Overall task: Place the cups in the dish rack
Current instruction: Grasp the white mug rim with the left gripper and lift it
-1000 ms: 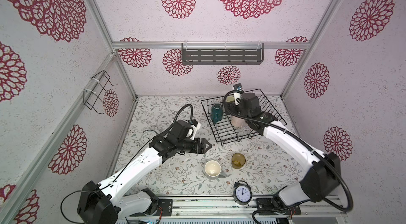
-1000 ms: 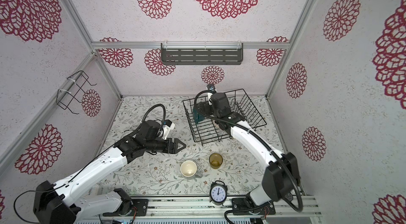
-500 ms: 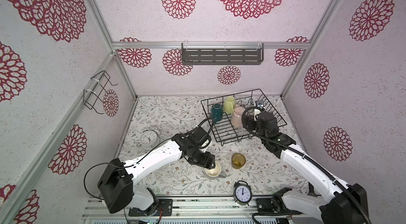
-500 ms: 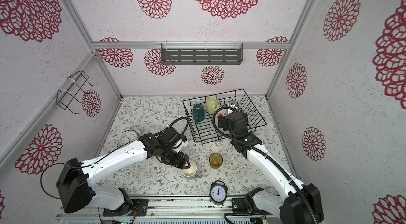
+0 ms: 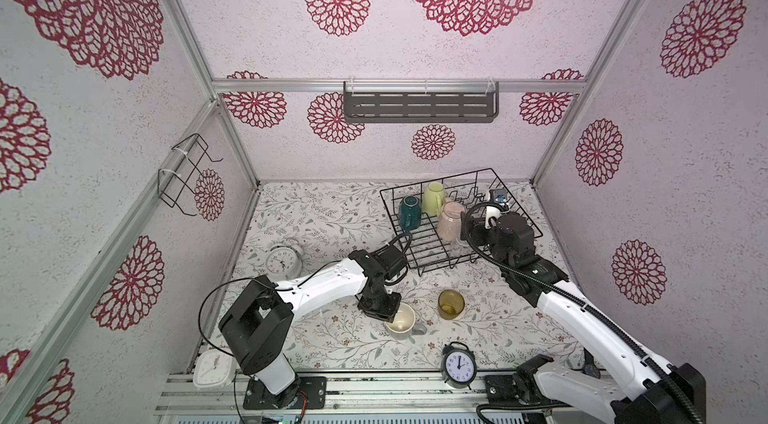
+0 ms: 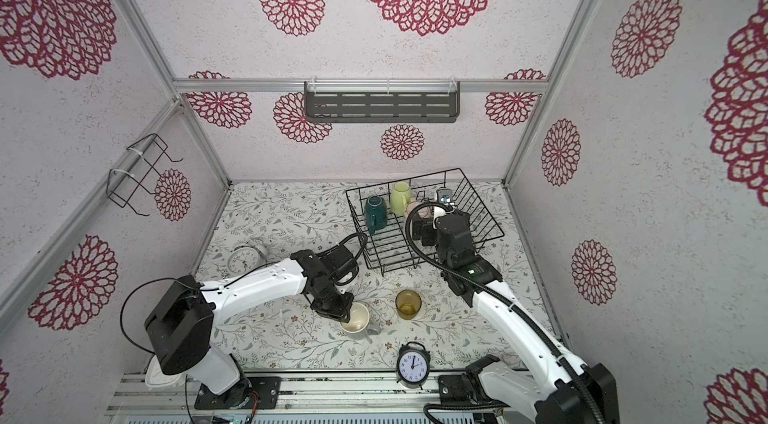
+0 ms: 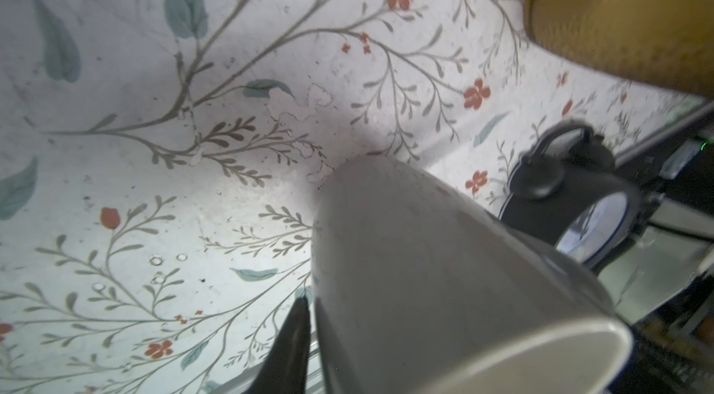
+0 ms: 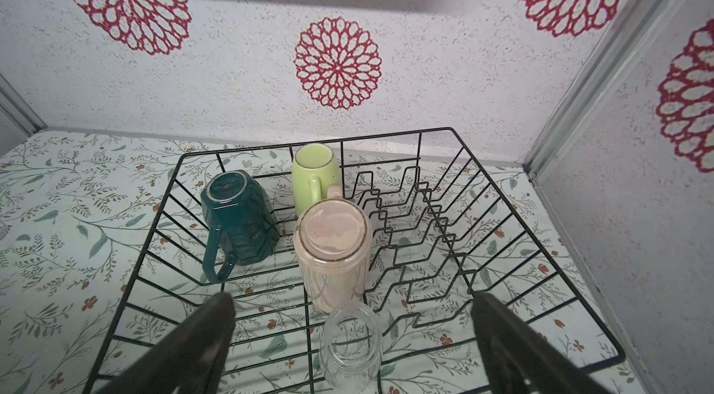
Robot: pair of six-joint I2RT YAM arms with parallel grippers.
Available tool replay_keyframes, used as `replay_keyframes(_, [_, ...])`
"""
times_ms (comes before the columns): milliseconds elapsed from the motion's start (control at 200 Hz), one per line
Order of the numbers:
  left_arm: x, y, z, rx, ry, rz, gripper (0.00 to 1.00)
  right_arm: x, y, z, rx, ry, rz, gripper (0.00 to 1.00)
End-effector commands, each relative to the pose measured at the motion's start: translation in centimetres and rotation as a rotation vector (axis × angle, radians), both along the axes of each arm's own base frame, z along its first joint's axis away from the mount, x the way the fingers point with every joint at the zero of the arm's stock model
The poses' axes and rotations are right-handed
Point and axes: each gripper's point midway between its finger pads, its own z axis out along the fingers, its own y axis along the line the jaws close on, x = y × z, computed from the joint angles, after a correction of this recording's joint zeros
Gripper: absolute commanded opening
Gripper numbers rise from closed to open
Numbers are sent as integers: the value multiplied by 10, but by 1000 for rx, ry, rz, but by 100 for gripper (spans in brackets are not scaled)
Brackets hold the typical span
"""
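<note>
I am clamping the grey mug (image 5: 401, 320) on the desk (image 5: 332, 214).
Both top views: my left tool (image 5: 386, 313) is pinching its rim. Left wrist: a finger (image 7: 295, 334) is pressing its wall. Right wrist: my right tool (image 8: 352, 299) is gaping above the dish rack (image 8: 342, 140).

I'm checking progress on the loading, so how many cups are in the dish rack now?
4, all in the dish rack: dark teal mug far left, yellow-green mug beside it, pale pink mug in front of that, small clear glass nearest the front. None seems hidden.
</note>
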Motion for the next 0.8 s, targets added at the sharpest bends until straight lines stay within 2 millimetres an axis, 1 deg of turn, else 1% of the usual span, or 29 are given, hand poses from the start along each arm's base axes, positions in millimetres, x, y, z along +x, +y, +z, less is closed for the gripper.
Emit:
replay_keyframes(0, [-1,2,-1,23,-11,-16,9,-3,-4,21,60,-64,-13,99])
replay_keyframes(50, [-1,5,4,30,-23,-17,2,-3,-2,25,72,-73,-6,99])
replay_keyframes(85, [0,6,8,21,-35,-19,0,-3,-2,27,79,-79,-1,99])
replay_keyframes(225, [4,2,36,-68,-98,-24,0,-2,4,31,87,-76,28,99])
replay_keyframes(275, [7,3,50,-108,-121,-15,0,-3,7,31,102,-74,42,99])
replay_keyframes(385, [15,9,85,-242,-193,11,0,-12,24,36,126,-110,159,99])
replay_keyframes(481, [33,21,116,-378,-272,88,0,-24,39,42,153,-148,269,99])
replay_keyframes(576, [54,28,152,-551,-334,163,0,-32,46,46,215,-172,323,99])
replay_keyframes(691, [78,34,193,-708,-469,186,0,-43,64,52,312,-149,429,99])
replay_keyframes(746, [89,37,207,-760,-528,192,0,-47,70,56,362,-144,469,99])
replay_keyframes(796, [99,40,217,-801,-554,208,0,-53,79,65,411,-144,528,99])
